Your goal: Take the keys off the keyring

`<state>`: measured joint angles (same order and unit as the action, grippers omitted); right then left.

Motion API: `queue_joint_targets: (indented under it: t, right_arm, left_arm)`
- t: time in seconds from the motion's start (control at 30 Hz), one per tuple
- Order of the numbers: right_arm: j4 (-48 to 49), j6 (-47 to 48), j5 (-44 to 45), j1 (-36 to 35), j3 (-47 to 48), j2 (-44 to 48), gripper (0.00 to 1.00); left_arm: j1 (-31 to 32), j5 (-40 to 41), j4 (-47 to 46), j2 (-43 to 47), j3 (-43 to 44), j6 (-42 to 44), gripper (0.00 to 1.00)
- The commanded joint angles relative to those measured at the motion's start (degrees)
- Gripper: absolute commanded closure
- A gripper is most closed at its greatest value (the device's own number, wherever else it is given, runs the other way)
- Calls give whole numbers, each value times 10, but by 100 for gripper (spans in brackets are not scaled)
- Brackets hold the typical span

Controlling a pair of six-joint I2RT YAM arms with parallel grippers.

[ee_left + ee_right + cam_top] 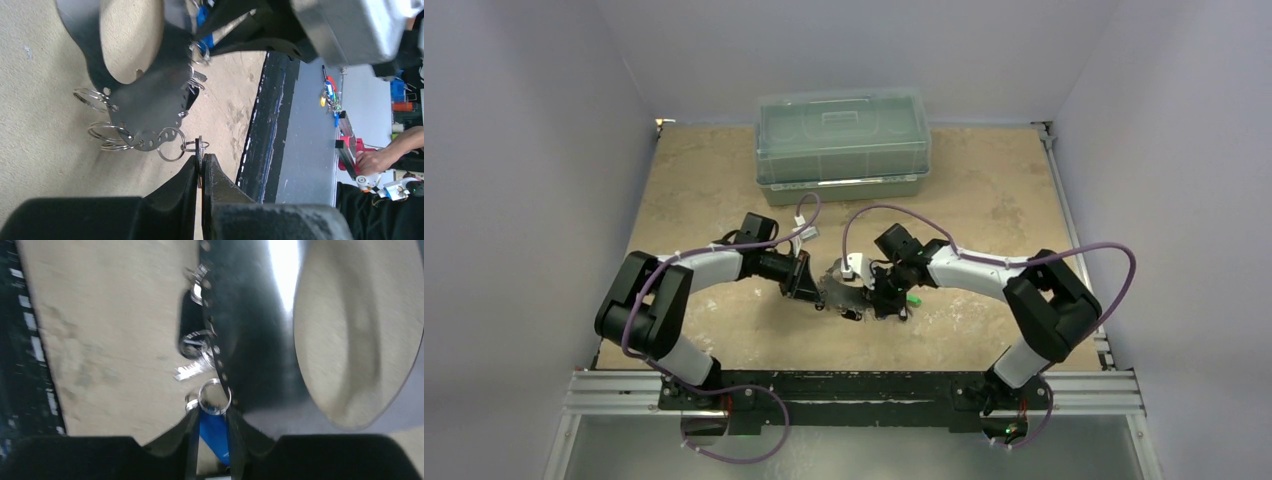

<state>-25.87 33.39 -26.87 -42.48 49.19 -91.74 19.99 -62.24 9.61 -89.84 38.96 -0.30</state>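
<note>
The keyring [150, 100], one dark flat loop with small holes along its rim, was held between the two grippers near the middle of the desk [40, 150]. At least four split rings [105, 132] were counted on its rim. The left gripper [201, 161] was seen with its fingers pressed together on one thin silver piece [200, 147]. The right gripper [212, 415] was pinched on one blue-headed key [214, 432]. One green-headed key [914, 300] was seen beside it, and one clear box [842, 145] stood behind.
</note>
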Motion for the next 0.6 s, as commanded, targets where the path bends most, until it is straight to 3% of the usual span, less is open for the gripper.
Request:
queue_joint_targets:
  t: [0.0, 0.17, 0.37, 0.57]
  right_arm:
    - [85, -33, 82, 18, 17, -25, 71]
    - [111, -47, 79, 94, 64, -48, 70]
    - [127, -53, 78, 117, 117, -54, 70]
    - [140, -76, 15, 130, 59, 43, 67]
  left_arm:
    - [-7, -40, 2, 18, -2, -1, 100]
    - [-2, -46, 19, 31, -7, 27, 100]
    - [27, -22, 42, 29, 17, 52, 100]
    - [38, 70, 212, -3, 136, 198, 100]
